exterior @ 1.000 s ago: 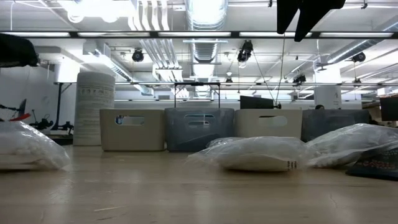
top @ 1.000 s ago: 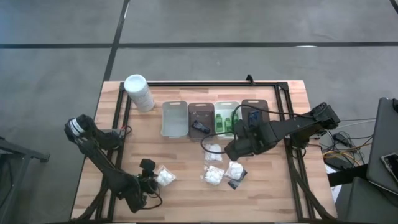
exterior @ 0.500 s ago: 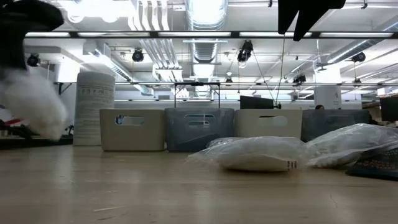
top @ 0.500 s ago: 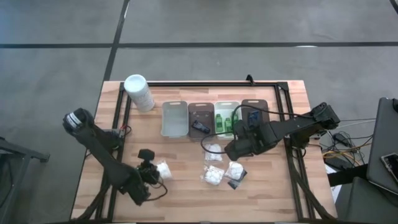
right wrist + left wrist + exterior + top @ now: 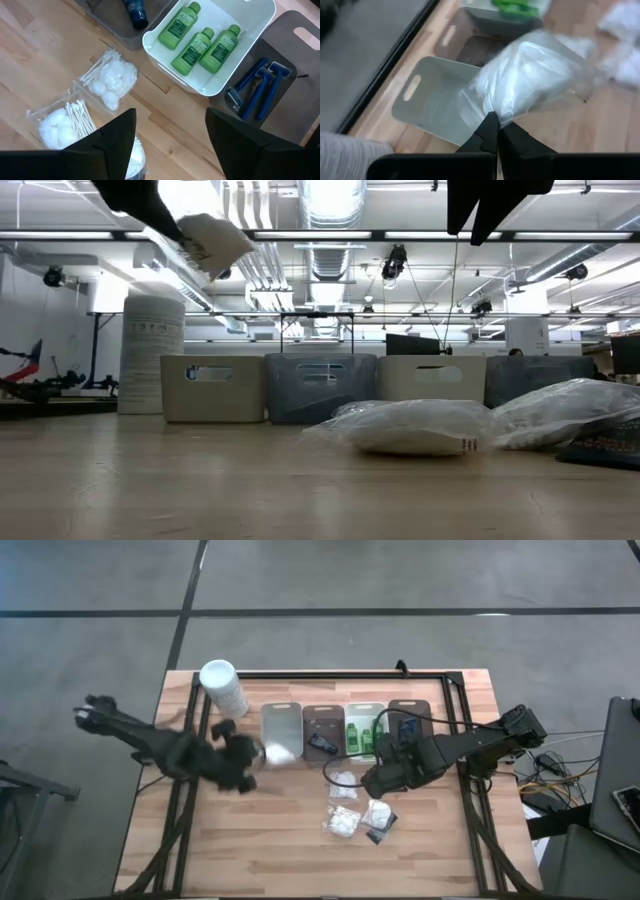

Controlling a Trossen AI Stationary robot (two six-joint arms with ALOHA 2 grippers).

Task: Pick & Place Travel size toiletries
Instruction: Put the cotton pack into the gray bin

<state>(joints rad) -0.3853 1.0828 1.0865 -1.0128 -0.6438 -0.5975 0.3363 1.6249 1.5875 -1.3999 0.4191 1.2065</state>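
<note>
Three green bottles (image 5: 200, 42) already lie in the white tray (image 5: 260, 30), blue razors (image 5: 257, 90) in the brown one beside it. The left gripper (image 5: 492, 131), clenched on a packet of cotton puffs (image 5: 535, 75), carries it above the empty grey tray (image 5: 281, 730) near the table's far edge. The right gripper (image 5: 170, 135) hangs parted over three packets (image 5: 352, 808) left mid-table.

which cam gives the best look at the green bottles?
Right wrist view: the three green bottles lie side by side in the white tray, labels facing the camera. The high view shows them only as a small green patch. The left wrist view catches a blurred green edge. In the low view the tray walls hide them.
</note>
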